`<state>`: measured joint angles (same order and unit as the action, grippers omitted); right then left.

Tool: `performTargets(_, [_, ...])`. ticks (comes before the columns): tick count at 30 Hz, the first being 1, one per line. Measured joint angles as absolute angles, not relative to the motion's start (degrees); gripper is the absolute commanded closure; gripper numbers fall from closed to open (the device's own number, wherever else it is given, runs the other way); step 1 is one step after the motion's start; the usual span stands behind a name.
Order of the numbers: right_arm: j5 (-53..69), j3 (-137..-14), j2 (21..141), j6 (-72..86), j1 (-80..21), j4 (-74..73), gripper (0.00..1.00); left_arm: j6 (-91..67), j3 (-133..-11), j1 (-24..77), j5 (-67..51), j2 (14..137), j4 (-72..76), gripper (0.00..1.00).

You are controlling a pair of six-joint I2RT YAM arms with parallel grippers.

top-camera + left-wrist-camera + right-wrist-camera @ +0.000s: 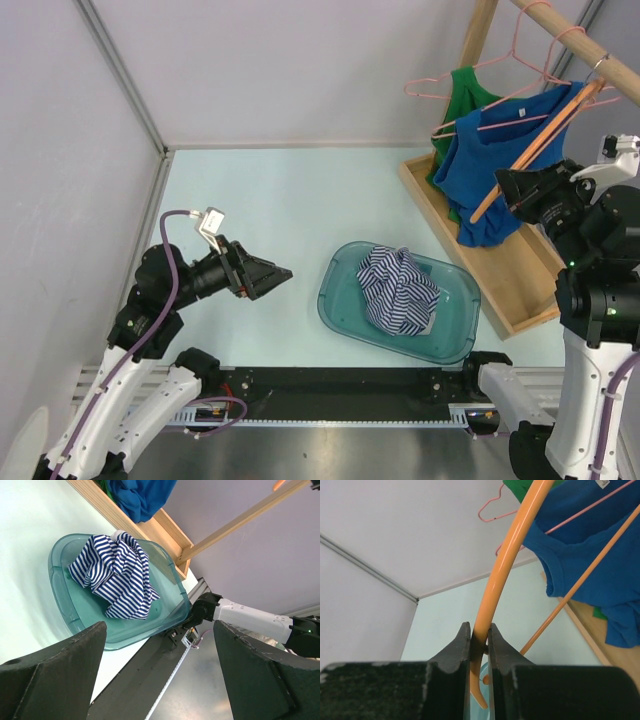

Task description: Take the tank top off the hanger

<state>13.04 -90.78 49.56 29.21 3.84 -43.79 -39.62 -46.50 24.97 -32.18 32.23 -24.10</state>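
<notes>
Grips the orange hanger low on its curved arm with the right pincer, clenched tight, at 3 o'clock seen from above. Holds the left pincer released, spread wide, at 8 o'clock over the worktop. Shows the blue tank top at 2 o'clock, draped on a pink hanger below the wooden rail. Leaves a striped garment crumpled in the teal basin near 5 o'clock.

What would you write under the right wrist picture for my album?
Right gripper shut on an orange hanger, blue tank top behind it.
</notes>
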Motion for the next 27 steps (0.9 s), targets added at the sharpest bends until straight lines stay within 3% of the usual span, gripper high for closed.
performTargets(27, [1.6, -90.8, 48.3, 35.2, 3.7, -49.7, 1.0, -40.0, -45.7, 25.0, -32.2, 32.9, -23.2, 0.07])
